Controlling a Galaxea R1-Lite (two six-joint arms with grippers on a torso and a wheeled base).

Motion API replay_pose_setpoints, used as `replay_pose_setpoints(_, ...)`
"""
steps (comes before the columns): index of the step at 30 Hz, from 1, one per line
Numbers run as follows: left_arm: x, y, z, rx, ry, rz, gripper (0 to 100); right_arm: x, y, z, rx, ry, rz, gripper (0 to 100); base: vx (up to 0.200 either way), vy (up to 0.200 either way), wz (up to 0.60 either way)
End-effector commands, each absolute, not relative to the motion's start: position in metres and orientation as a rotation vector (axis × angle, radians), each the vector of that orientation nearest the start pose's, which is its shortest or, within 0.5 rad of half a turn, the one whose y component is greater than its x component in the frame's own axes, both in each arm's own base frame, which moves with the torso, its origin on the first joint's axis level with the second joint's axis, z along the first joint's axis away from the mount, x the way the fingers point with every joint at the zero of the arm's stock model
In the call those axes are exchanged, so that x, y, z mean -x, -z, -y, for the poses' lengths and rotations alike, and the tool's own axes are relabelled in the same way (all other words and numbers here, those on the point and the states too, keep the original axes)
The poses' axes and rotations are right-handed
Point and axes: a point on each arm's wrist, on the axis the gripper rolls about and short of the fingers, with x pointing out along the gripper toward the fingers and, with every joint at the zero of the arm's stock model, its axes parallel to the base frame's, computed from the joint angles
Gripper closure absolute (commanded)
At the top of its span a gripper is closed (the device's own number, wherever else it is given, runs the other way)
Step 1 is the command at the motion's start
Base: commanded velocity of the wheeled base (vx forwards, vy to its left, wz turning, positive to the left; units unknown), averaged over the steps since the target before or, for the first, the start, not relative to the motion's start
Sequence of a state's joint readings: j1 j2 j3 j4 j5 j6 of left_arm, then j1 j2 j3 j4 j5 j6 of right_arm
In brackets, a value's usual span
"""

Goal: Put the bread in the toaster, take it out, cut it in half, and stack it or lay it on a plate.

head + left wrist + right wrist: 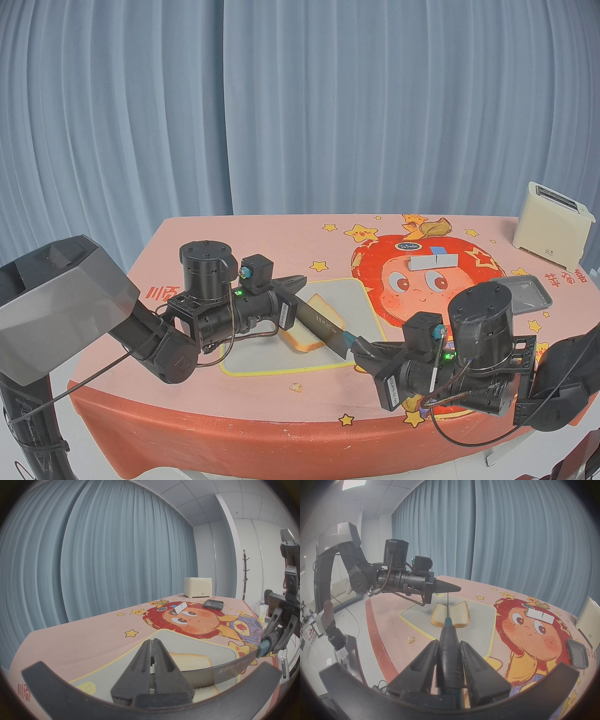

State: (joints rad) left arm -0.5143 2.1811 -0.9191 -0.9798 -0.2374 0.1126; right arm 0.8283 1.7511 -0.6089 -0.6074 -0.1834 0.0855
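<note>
Pink table [206,244], right arm [475,369] low and level, knife [322,325] across bread [303,340]

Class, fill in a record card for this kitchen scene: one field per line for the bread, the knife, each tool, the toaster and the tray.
Bread: one slice, lying on the cutting board
Knife: blade on edge across the slice's middle
Right tool: shut on the knife's handle, by the board's near right corner
Left tool: shut, tip over the blade's far end
Toaster: far right corner of the table
Grey tray: on the table, near the toaster
Cut: cannot tell if it goes right through
</note>
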Motion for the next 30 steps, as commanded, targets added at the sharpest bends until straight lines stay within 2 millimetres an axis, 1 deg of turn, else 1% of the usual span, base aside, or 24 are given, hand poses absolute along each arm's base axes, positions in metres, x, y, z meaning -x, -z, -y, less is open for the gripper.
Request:
replay_pose_setpoints(1,-0.342,-0.067,0.200,-0.150,0.766,-0.268,100,-0.197,-0.112,-0.204,0.188,-0.594,-0.518,100,0.000,0.000,0.00)
replay_pose_setpoints(5,-0.342,-0.081,0.201,-0.145,0.768,-0.226,100,-0.197,-0.115,-0.203,0.181,-0.594,-0.506,100,0.000,0.000,0.00)
replay_pose_setpoints(7,-0.342,-0.081,0.201,-0.145,0.768,-0.226,100,-0.197,-0.115,-0.203,0.181,-0.594,-0.506,100,0.000,0.000,0.00)
replay_pose_setpoints(8,-0.339,-0.098,0.200,-0.138,0.767,-0.183,100,-0.198,-0.119,-0.204,0.170,-0.598,-0.487,100,0.000,0.000,0.00)
replay_pose_setpoints(12,-0.336,-0.107,0.197,-0.135,0.765,-0.165,100,-0.197,-0.123,-0.204,0.162,-0.599,-0.472,100,0.000,0.000,0.00)
replay_pose_setpoints(19,-0.337,-0.103,0.196,-0.137,0.760,-0.179,100,-0.197,-0.123,-0.204,0.161,-0.601,-0.470,100,0.000,0.000,0.00)
replay_pose_setpoints(26,-0.342,-0.082,0.198,-0.145,0.759,-0.228,100,-0.196,-0.119,-0.204,0.172,-0.602,-0.488,100,0.000,0.000,0.00)
replay_pose_setpoints(30,-0.342,-0.079,0.199,-0.146,0.761,-0.234,100,-0.195,-0.116,-0.204,0.180,-0.602,-0.501,100,0.000,0.000,0.00)
